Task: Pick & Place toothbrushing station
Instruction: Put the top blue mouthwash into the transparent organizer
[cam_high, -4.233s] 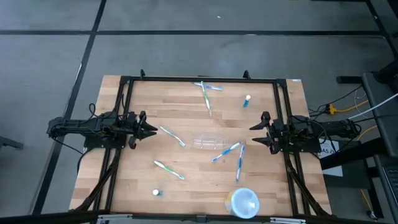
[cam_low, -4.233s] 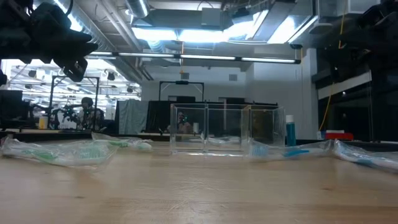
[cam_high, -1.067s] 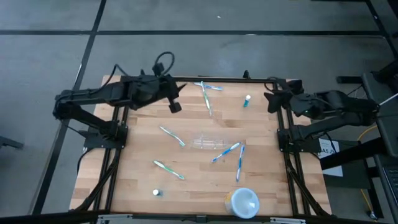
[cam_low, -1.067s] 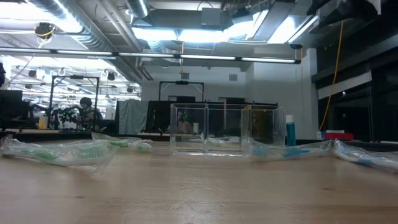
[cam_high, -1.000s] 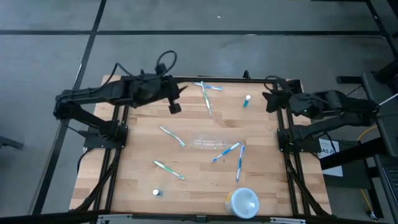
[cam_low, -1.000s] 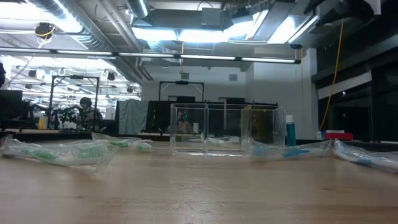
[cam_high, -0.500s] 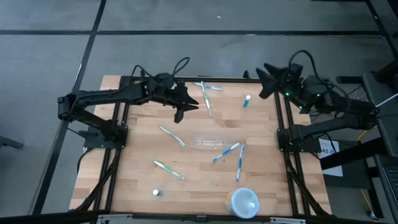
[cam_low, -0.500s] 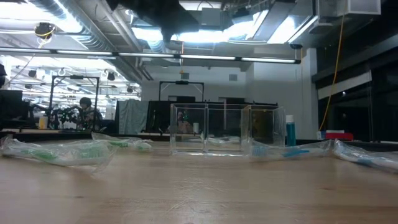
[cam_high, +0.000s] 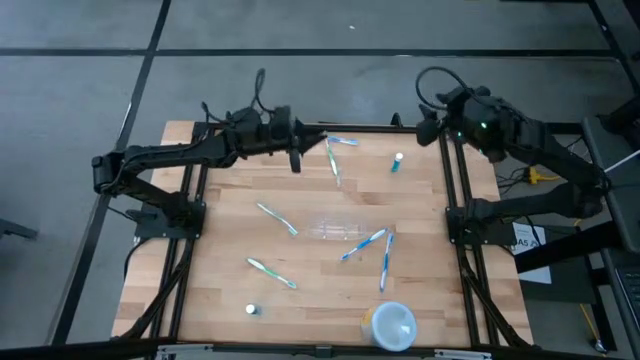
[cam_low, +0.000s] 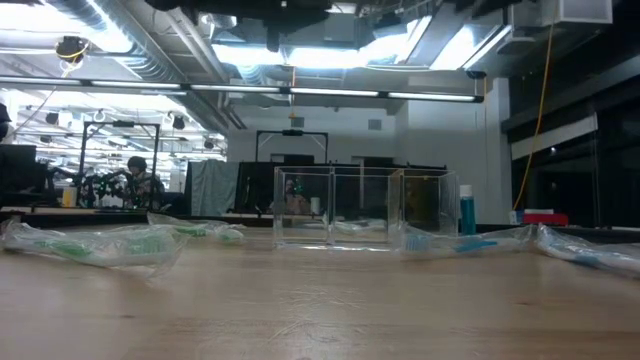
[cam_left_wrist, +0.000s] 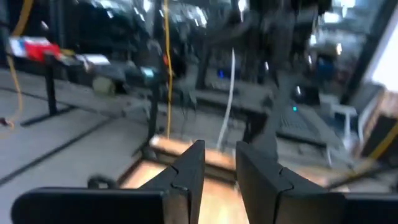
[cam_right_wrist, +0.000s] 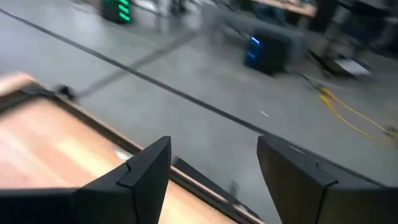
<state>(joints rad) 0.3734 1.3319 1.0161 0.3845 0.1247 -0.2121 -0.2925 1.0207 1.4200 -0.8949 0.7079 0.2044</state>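
Note:
The toothbrushing station (cam_high: 340, 230), a small clear plastic holder, stands on its base at the middle of the wooden table. In the low view (cam_low: 365, 208) it shows as a see-through box with compartments. My left gripper (cam_high: 297, 158) hangs high over the table's far edge, left of the middle. In the left wrist view (cam_left_wrist: 219, 168) its fingers stand a narrow gap apart and hold nothing. My right gripper (cam_high: 428, 128) is raised at the far right corner. In the right wrist view (cam_right_wrist: 211, 168) it is part open and empty, facing the floor beyond the table.
Several toothbrushes lie around the holder, for instance one (cam_high: 277, 218) to its left and one (cam_high: 362, 244) to its right. Two more (cam_high: 331, 155) lie near the far edge. A small tube (cam_high: 397, 163) stands at the far right and a white cup (cam_high: 392, 325) at the near edge.
My left gripper has risen from the table's left side and moved inward and toward the far edge. My right gripper has risen and gone toward the far right corner, turning to face beyond the table. The holder and the toothbrushes have not moved.

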